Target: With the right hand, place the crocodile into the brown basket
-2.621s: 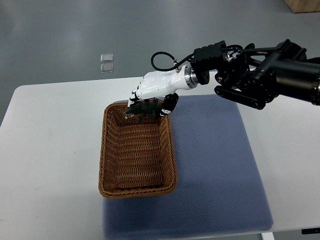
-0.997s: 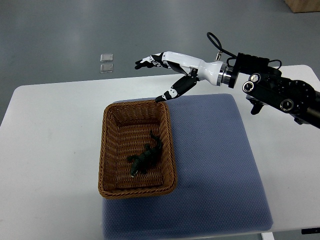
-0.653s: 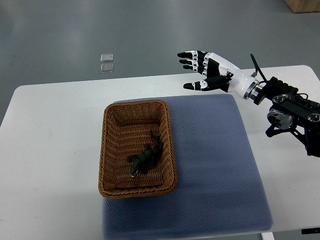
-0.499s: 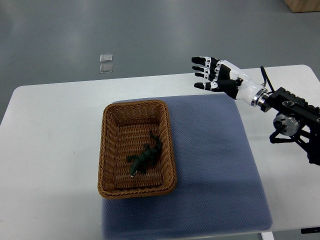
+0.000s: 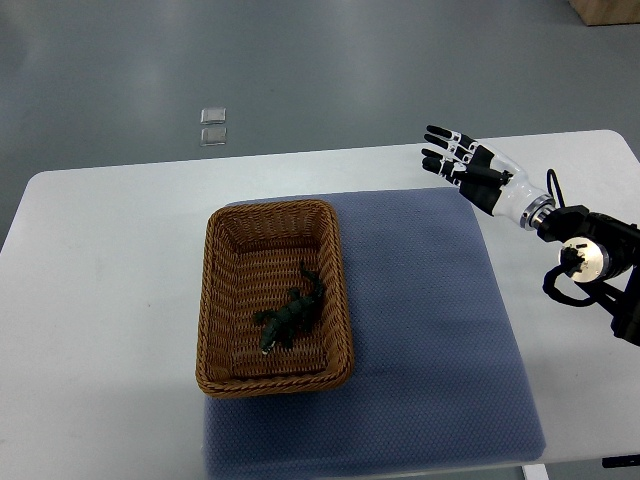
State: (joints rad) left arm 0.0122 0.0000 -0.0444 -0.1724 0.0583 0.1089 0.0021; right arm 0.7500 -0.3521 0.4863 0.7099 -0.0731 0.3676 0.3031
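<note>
The basket is sitting on the mat, and the crocodile is lying inside it, toward the near end. The right hand is hovering well to its right, fingers spread, holding nothing. The placing looks done, so any retreat is best kept high, clear of the rim.

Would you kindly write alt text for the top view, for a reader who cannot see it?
A dark toy crocodile lies inside the brown basket on a blue mat; the right hand, open and empty, is off to the right.
</note>
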